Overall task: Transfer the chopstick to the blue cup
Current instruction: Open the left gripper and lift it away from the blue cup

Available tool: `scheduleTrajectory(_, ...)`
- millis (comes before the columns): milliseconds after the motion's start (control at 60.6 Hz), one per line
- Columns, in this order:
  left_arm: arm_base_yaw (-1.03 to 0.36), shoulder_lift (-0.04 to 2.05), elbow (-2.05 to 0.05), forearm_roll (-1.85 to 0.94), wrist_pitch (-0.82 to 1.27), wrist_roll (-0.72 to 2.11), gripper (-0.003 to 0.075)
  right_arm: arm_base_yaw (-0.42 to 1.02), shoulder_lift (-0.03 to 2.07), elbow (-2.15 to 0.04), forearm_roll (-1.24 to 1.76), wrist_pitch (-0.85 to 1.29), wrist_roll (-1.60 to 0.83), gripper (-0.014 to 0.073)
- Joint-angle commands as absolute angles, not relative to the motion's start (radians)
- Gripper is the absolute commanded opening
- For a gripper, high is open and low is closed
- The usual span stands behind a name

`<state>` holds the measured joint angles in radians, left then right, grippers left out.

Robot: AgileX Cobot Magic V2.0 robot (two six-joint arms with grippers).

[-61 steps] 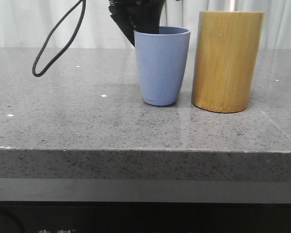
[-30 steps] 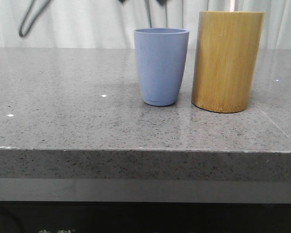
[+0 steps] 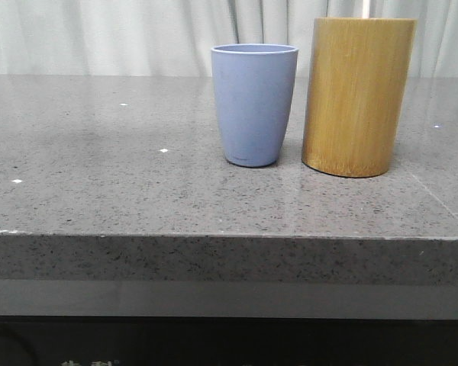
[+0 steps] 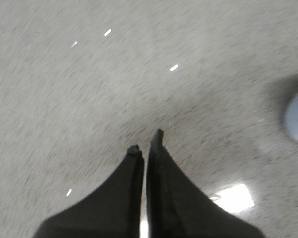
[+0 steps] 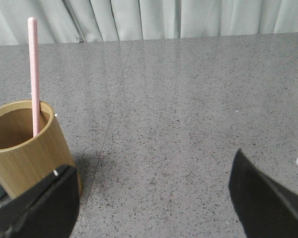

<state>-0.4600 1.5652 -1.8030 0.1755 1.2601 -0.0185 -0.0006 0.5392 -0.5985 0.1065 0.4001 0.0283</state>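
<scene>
The blue cup (image 3: 254,103) stands on the grey stone table, just left of the bamboo cylinder (image 3: 356,95). A pink-white chopstick (image 5: 34,74) stands upright in the bamboo cylinder (image 5: 25,148); only its tip (image 3: 364,8) shows in the front view. My left gripper (image 4: 146,141) is shut and empty above bare tabletop, with a blurred edge of the blue cup (image 4: 297,116) off to one side. My right gripper (image 5: 151,173) is open wide and empty, one finger (image 5: 44,203) next to the bamboo cylinder. Neither gripper shows in the front view.
The grey speckled table (image 3: 137,183) has its front edge near the camera. White curtains (image 3: 122,34) hang behind it. Bright light reflections lie on the tabletop (image 4: 233,198) in the left wrist view.
My left arm and its black cable, above and behind the blue cup a second ago, have lifted out of the front view. The cup and the cylinder have not moved.
</scene>
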Motion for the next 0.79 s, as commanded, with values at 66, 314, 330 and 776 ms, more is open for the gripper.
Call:
scheduleTrajectory(66,-0.355,1.403,-1.668,0.151,1.210,-0.053,-0.0019,-0.004,0.545,-0.633,0.111,0.331,0.025,0.0624)
scheduleTrajectory(314,-0.208,1.142,-1.328,0.099,0.966,-0.055,-0.0019,-0.004,0.545,-0.633,0.111,0.331,0.025,0.0624)
scheduleTrajectory(330,-0.201,1.125,-1.296,0.099,0.950,-0.058,-0.0019,-0.004,0.545,-0.633,0.111,0.331,0.025,0.0624)
scheduleTrajectory(776,-0.151,0.435,-0.687,0.020,0.543,-0.101,-0.0019,-0.004,0.546,-0.633,0.111,0.326,0.025,0.0624)
